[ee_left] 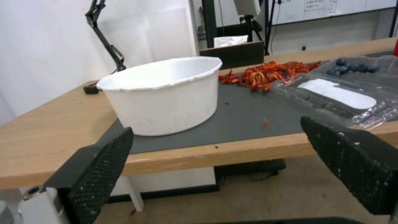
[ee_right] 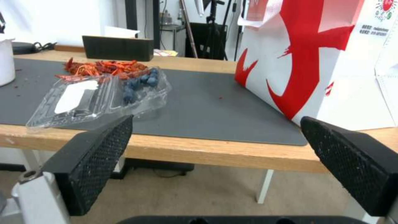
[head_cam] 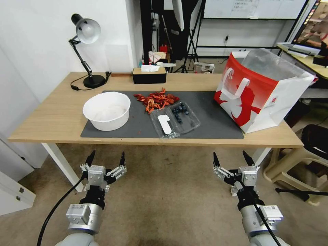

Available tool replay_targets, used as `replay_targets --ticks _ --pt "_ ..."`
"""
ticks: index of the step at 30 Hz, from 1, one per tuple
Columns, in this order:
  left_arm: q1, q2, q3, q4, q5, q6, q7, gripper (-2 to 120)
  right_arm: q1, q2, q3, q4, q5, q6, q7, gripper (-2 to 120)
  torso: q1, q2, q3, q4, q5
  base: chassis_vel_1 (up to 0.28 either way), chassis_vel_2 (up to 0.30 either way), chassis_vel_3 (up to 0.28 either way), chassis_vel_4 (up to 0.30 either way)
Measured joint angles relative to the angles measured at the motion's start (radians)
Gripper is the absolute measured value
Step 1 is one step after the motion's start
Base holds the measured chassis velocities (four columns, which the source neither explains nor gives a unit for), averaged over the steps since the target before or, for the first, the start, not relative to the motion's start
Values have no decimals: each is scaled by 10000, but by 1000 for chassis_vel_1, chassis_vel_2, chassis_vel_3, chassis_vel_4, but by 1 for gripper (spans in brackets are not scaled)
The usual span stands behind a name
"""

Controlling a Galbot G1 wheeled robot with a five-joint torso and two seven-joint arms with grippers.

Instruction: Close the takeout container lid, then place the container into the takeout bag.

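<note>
Your takeout container [head_cam: 184, 114] lies open near the bench's [head_cam: 51, 116] front edge, blueberries inside, labelled lid [head_cam: 164, 124] flat on the grey mat [head_cam: 212, 119]. Both pincers, left [head_cam: 106, 159] and right [head_cam: 231, 158], hang released before the front edge.

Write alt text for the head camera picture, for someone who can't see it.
A small clear plastic clamshell container of blueberries lies open on a grey mat, between a round white bowl and a red-and-white paper bag. Both open claws, left and right, hover before the wooden table.

Left pincer [ee_left: 215, 161] gapes wide before the surface [ee_left: 49, 124]; white bowl [ee_left: 164, 96] on dark mat [ee_left: 244, 115]; lid [ee_left: 331, 96] lies open beside it.
</note>
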Motion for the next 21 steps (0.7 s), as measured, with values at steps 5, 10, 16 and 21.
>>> replay_targets --ticks 5,10,16,21 --pt "0 0 0 0 0 0 0 100 0 0 0 0 0 0 -1 100 0 0 0 0 0 0 0 0 0" --pt "0 0 0 0 0 0 0 100 0 0 0 0 0 0 0 100 0 0 0 0 0 0 0 0 0" --pt "0 0 0 0 0 0 0 100 0 0 0 0 0 0 0 100 0 0 0 0 0 0 0 0 0" --pt "0 50 66 -21 -82 0 -67 100 -19 8 0 7 -1 6 -27 100 0 0 0 4 0 0 0 0 0"
